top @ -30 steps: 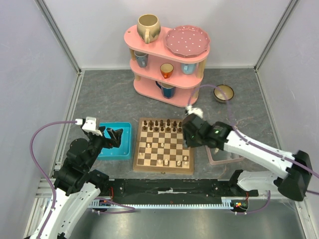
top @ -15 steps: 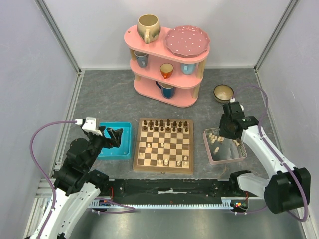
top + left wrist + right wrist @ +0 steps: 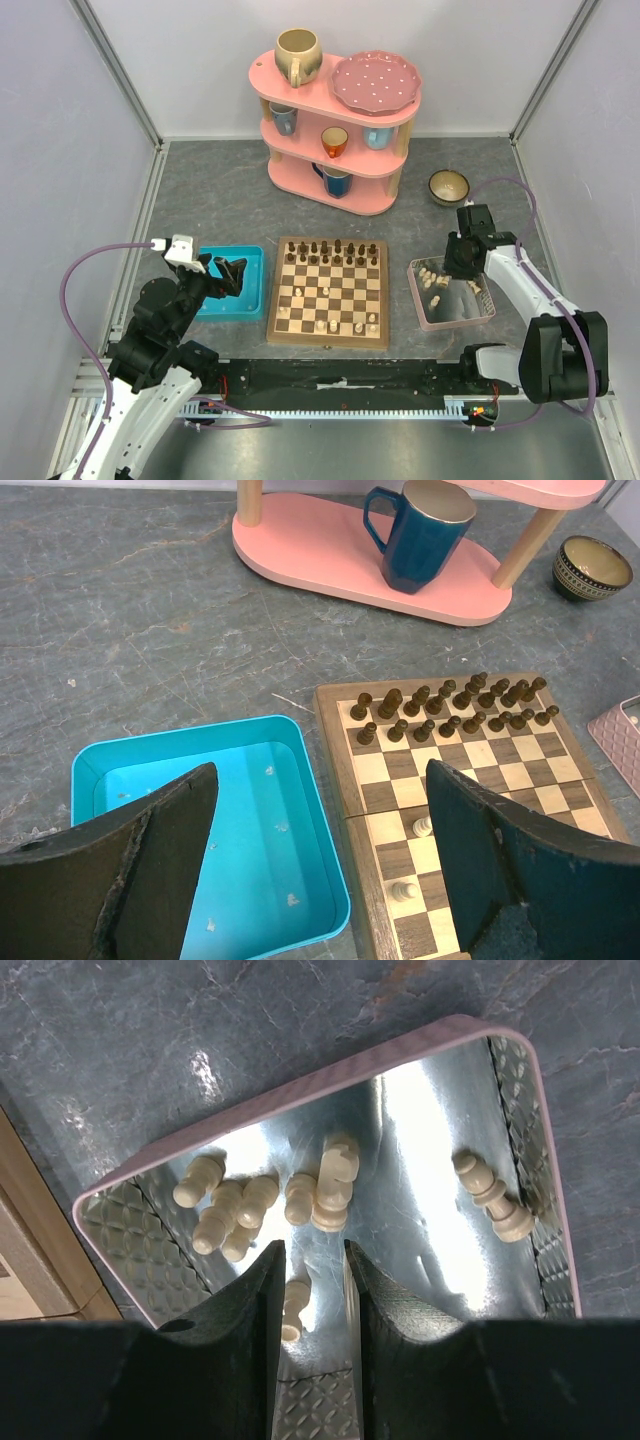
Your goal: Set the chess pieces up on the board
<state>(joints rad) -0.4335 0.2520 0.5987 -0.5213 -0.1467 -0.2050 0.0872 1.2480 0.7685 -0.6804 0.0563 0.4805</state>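
You're holding the right hand over the clear pink-rimmed tray on the counter, right of the board. Its fingers are sitting nearly pressed together w/ a thin gap, pinching nothing, while the left hand is hanging spread wide and empty over the turquoise tray. The pale chess pieces are mostly lying on their sides in that clear tray, w/ a few standing on the board's near side. They're prob. light, hard, smooth wood, so you're risking one rolling or squirting out unless you're pinching across the narrow waist below the head, taking a loner vs. the touching ones.
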